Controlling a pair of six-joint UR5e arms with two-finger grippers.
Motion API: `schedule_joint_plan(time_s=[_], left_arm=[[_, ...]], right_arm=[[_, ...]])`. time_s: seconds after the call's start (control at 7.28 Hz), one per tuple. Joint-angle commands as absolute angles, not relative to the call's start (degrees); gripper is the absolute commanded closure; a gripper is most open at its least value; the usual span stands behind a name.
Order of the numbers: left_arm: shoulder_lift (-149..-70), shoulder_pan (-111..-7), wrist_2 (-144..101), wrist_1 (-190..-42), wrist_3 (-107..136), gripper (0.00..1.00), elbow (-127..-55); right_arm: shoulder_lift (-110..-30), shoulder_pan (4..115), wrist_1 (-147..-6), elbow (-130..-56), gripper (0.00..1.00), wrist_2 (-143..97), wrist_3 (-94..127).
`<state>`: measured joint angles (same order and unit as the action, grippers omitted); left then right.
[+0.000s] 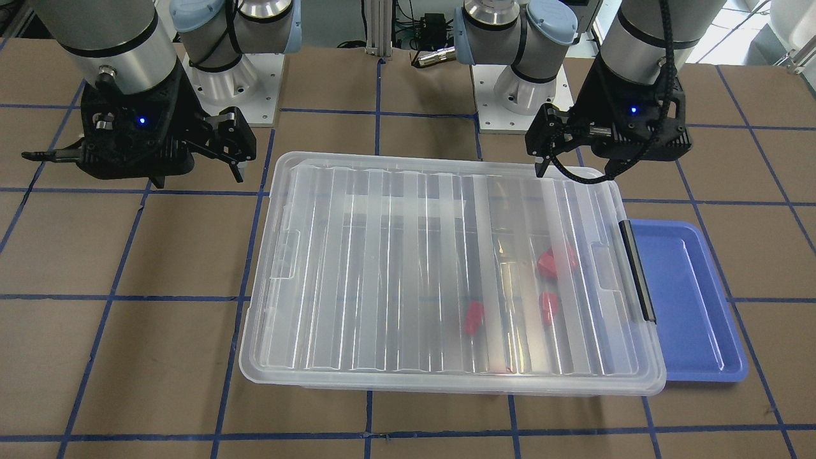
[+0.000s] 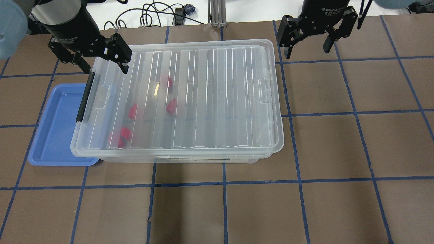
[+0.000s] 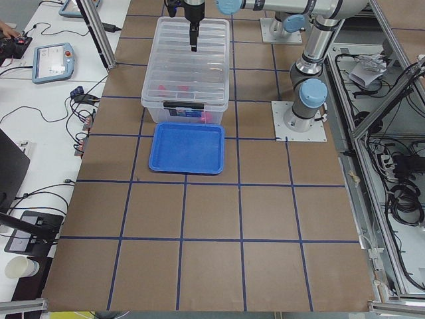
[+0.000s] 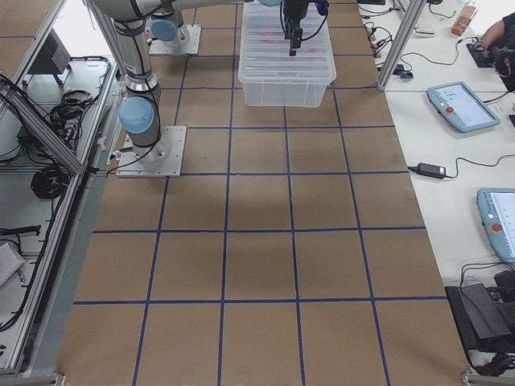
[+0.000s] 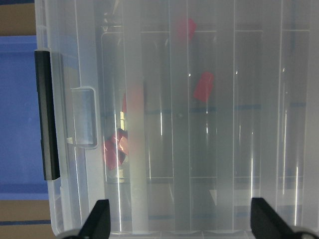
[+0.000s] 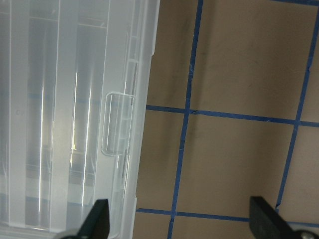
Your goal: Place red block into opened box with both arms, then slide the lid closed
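The clear box [image 2: 203,159] stands mid-table with its ribbed clear lid [image 2: 210,95] lying over it, slightly askew. The black bar [image 2: 86,98] shows at the short side beside the tray. Through the lid I see a small red block [image 2: 171,106], two more single ones [image 2: 168,81] [image 2: 132,111] and a red clump [image 2: 123,135] on the box floor. My left gripper [image 2: 105,72] hangs open above the lid's far corner near the black bar, holding nothing. My right gripper [image 2: 308,52] is open and empty over bare table past the box's other short side.
A flat blue tray [image 2: 54,128] lies against the box's bar side, and the lid's near corner overhangs it [image 1: 656,382]. Both arm bases [image 1: 223,83] stand behind the box. Brown table with blue tape lines spreads in front. Tablets, cables and a person's hand [image 4: 499,32] are at side tables.
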<state>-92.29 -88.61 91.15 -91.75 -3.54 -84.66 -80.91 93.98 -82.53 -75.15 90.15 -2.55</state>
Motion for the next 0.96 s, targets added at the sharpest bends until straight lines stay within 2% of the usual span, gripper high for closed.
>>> schedule_joint_plan(time_s=[0.0, 0.82], left_arm=[[-92.3, -88.7, 91.8, -90.9, -3.4, 0.0, -84.9], [-91.6, -89.2, 91.1, -87.7, -3.5, 0.0, -87.0]], right_arm=[[-80.7, 94.0, -82.5, -75.1, 0.0, 90.0, -2.1], [-80.3, 94.0, -85.9, -75.3, 0.0, 89.6, -2.1]])
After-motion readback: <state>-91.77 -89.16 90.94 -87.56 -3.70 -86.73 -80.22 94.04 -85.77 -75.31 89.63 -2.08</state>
